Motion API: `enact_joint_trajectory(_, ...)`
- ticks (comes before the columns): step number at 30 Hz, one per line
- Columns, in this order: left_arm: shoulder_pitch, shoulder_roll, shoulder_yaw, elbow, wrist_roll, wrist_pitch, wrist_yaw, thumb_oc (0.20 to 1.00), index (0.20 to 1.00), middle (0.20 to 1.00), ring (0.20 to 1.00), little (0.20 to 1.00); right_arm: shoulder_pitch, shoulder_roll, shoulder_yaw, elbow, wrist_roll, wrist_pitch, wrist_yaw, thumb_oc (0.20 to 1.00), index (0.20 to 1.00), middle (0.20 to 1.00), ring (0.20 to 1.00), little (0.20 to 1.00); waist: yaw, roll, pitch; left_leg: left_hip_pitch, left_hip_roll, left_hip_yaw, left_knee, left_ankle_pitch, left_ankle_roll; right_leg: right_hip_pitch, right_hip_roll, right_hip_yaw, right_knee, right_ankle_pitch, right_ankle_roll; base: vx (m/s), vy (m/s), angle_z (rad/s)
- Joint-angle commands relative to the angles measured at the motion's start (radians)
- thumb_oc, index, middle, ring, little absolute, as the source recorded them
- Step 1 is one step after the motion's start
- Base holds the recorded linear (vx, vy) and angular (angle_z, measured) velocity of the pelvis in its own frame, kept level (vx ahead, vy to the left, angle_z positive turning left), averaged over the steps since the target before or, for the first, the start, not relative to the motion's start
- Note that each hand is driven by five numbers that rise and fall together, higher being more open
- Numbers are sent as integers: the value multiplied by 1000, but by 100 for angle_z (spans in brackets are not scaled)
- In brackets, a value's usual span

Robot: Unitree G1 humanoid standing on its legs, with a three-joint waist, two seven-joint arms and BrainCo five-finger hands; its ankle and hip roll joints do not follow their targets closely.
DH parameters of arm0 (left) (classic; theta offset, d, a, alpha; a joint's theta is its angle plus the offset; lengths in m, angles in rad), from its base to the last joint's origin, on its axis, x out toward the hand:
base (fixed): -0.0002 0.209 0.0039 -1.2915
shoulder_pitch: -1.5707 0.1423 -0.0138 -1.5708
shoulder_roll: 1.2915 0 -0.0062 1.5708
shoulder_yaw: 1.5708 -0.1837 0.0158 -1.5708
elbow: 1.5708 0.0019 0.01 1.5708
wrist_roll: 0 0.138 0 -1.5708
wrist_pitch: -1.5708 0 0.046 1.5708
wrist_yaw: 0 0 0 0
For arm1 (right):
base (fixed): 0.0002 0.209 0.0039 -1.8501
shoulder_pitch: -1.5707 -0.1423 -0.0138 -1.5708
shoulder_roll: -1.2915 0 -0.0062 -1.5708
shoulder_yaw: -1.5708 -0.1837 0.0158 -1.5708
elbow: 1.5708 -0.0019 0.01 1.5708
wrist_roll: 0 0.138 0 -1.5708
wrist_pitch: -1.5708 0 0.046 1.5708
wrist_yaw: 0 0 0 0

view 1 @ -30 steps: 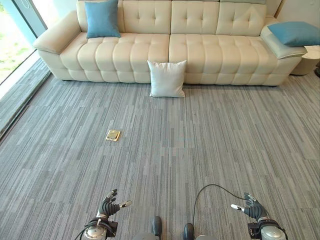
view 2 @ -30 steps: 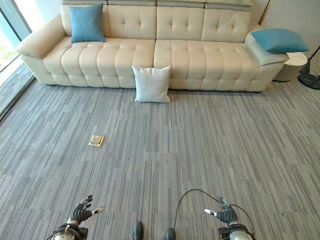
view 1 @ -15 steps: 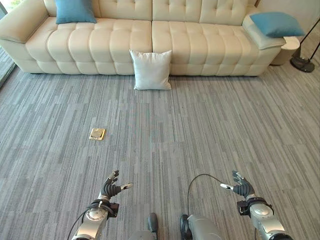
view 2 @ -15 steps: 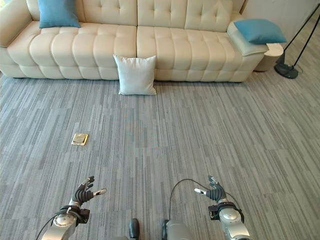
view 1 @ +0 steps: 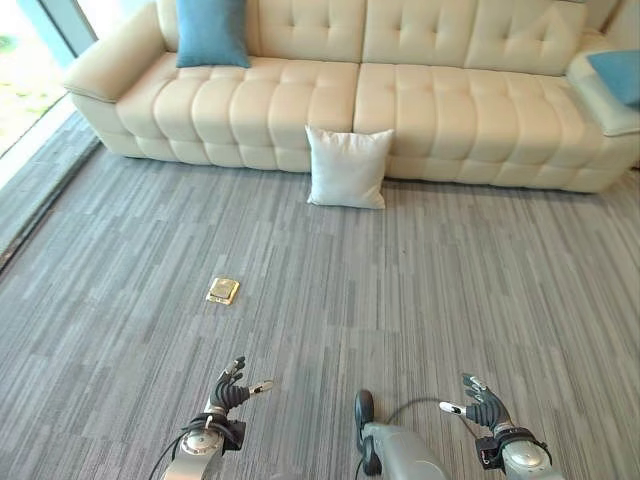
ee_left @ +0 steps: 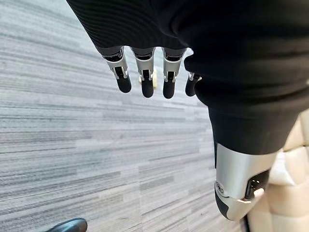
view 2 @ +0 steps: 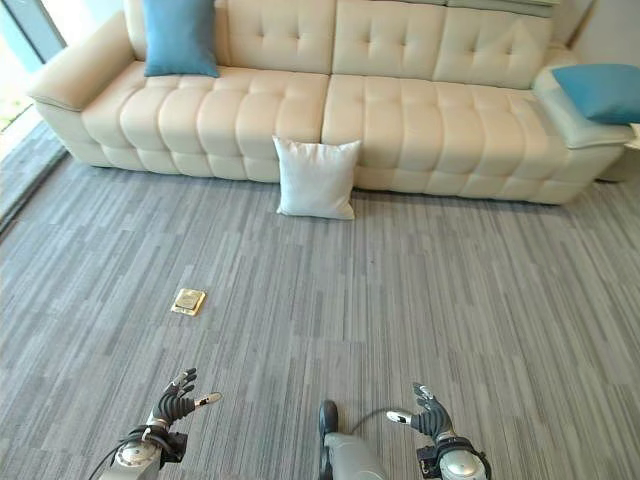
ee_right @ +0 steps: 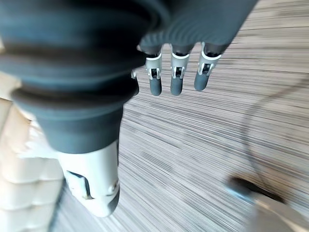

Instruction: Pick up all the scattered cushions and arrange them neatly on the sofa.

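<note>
Camera swung back left since half a second ago; nothing on the floor moved. Eye views: white cushion (view 1: pixel 347 167) leans on sofa (view 1: pixel 440 100) front, well ahead; walk closer first. Wrist views: left hand (ee_left: pixel 145 72) and right hand (ee_right: pixel 176 72) relaxed, empty.

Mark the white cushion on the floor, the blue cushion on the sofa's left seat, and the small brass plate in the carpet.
white cushion (view 1: pixel 348 168), left eye view, middle of its face
blue cushion (view 2: pixel 180 36), right eye view, middle of its face
brass plate (view 1: pixel 223 291), left eye view, its centre
</note>
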Motion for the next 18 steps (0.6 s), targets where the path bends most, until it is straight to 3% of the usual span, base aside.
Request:
enact_joint_trajectory(1, -68, 48, -17, -44, 3, -31, -13, 1000, 1000, 1000, 1000, 1000, -22, -35, -26, -62, 6, -30, -5, 1000, 1000, 1000, 1000, 1000, 9, -78, 34, -6, 53, 154, -123, 139, 50, 70, -56, 45, 25, -101, 130, 561, -138, -19)
enact_joint_trajectory(2, -62, 60, -19, -64, 4, -33, -14, 1000, 1000, 1000, 1000, 1000, -18, -44, -33, -81, 3, -31, -8, 1000, 1000, 1000, 1000, 1000, 31, -89, 48, -94, 50, 187, -204, 98, 61, 128, -66, 58, 3, -116, 140, 574, -59, -36)
enact_joint_trajectory(5, -53, 68, -13, -72, 3, -32, -11, 1000, 1000, 1000, 1000, 1000, -19, -45, -39, -83, 0, -32, -13, 1000, 1000, 1000, 1000, 1000, 47, -87, 50, -148, 57, 201, -365, 125, 49, 176, -67, 71, -16, -147, 150, 341, 24, -17)
enact_joint_trajectory(7, -37, 71, 3, -78, 3, -31, -4, 1000, 1000, 1000, 1000, 1000, -25, -45, -41, -78, -5, -30, -22, 1000, 1000, 1000, 1000, 1000, 70, -72, 49, -199, 54, 180, -524, 210, 25, 239, -51, 96, -34, -180, 160, 518, 99, -30)
enact_joint_trajectory(9, -32, 68, 7, -81, 1, -30, -1, 1000, 1000, 1000, 1000, 1000, -28, -43, -44, -75, -7, -29, -24, 1000, 1000, 1000, 1000, 1000, 81, -67, 45, -212, 55, 171, -589, 232, 18, 266, -50, 106, -40, -190, 164, 568, 157, -41)
enact_joint_trajectory(10, -13, 63, 29, -82, -2, -29, 9, 1000, 1000, 1000, 1000, 1000, -30, -38, -47, -73, -21, -24, -23, 1000, 1000, 1000, 1000, 1000, 105, -68, 29, -273, 61, 167, -693, 274, 7, 345, -56, 153, -44, -220, 178, 795, 265, -46)
enact_joint_trajectory(12, 9, 63, 39, -76, 9, -24, 3, 1000, 1000, 1000, 1000, 1000, -17, -28, -52, -81, -42, -16, -7, 1000, 1000, 1000, 1000, 1000, 124, -70, -4, -273, 67, 169, -646, 320, 15, 405, -81, 190, -10, -230, 199, 1038, 435, -41)
enact_joint_trajectory(14, -1, 63, 38, -59, 19, -21, 5, 1000, 1000, 1000, 1000, 1000, -16, -14, -47, -83, -53, -16, 1, 1000, 1000, 1000, 1000, 1000, 126, -91, -18, -270, 41, 172, -580, 306, 36, 379, -113, 205, 74, -155, 225, 656, 324, -105)
enact_joint_trajectory(16, -18, 77, 34, -61, 21, -18, 10, 1000, 1000, 1000, 1000, 1000, -35, 10, -26, -84, -50, -18, 4, 1000, 1000, 1000, 1000, 1000, 130, -121, -13, -237, 32, 199, -536, 252, 64, 292, -160, 208, 270, 55, 272, 461, 213, -49)
enact_joint_trajectory(17, -30, 89, 32, -65, 21, -17, 15, 1000, 1000, 1000, 1000, 1000, -48, 18, -15, -90, -49, -16, 2, 1000, 1000, 1000, 1000, 1000, 126, -126, -2, -201, 30, 212, -525, 221, 81, 254, -180, 192, 356, 117, 273, 415, 195, -44)
enact_joint_trajectory(18, -43, 94, 24, -66, 23, -16, 22, 1000, 1000, 1000, 1000, 1000, -64, 23, -6, -93, -49, -19, -3, 1000, 1000, 1000, 1000, 1000, 127, -119, 4, -173, 35, 222, -522, 197, 92, 218, -192, 173, 400, 138, 269, 414, 214, -25)
